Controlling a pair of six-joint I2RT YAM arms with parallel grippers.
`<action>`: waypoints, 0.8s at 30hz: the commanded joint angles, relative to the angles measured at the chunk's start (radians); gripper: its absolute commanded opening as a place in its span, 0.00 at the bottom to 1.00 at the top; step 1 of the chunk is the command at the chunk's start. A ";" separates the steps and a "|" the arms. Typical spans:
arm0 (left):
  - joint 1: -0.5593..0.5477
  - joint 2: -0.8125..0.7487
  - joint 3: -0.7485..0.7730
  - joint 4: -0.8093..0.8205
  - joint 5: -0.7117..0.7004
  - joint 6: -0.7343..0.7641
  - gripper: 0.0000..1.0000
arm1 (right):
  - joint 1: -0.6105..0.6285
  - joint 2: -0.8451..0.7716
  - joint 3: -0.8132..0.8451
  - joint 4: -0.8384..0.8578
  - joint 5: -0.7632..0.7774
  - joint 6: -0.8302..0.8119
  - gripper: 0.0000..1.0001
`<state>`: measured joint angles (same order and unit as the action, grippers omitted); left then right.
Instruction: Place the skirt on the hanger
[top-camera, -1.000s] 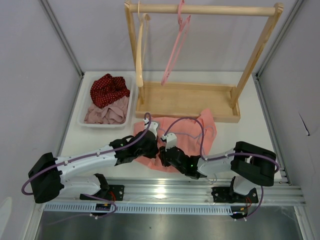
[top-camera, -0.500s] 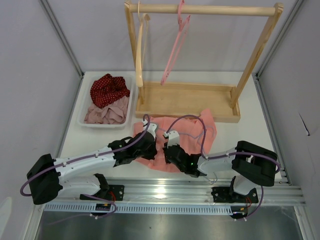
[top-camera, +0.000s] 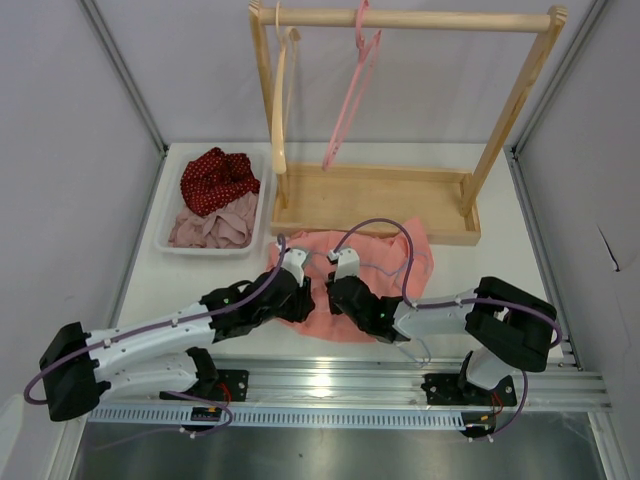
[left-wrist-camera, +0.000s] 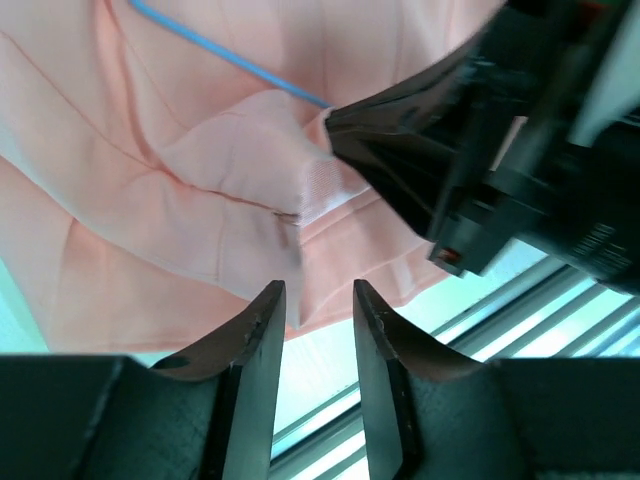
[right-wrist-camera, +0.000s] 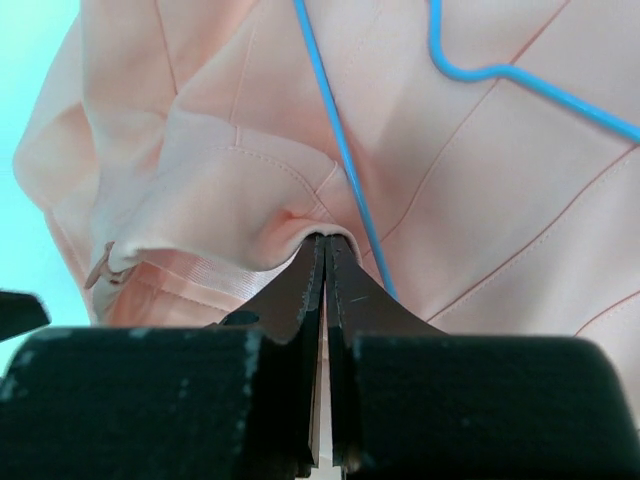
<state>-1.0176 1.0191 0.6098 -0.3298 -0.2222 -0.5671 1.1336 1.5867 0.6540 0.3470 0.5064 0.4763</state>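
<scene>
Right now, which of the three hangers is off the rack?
The thin blue hanger, lying on the salmon skirt; the pink hanger and the wooden hanger both hang from the rack rail.

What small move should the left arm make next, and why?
Probably ease the open left gripper forward and close it on the raised fold of the skirt: the right gripper is shut on that fold, and the hanger lies on the fabric beside it.

1. We see white links and black joints on the left arm (top-camera: 150, 335) and the right arm (top-camera: 440, 308).
2. A thin purple cable (top-camera: 378, 221) runs along each arm.
3. We note that the left tool (left-wrist-camera: 317, 288) and the right tool (right-wrist-camera: 323, 240) have black, tapered fingers.
</scene>
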 joint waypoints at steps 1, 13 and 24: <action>-0.035 -0.068 0.024 0.041 -0.048 0.064 0.39 | -0.017 0.004 0.053 0.007 -0.019 -0.027 0.00; -0.208 -0.031 -0.050 0.233 -0.234 -0.074 0.25 | -0.067 0.002 0.058 0.004 -0.173 0.004 0.00; -0.144 0.191 -0.100 0.483 -0.253 -0.194 0.27 | -0.172 -0.070 0.035 -0.060 -0.335 0.045 0.00</action>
<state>-1.1946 1.1858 0.5449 0.0303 -0.4503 -0.6930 0.9802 1.5665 0.6792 0.2855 0.2237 0.5053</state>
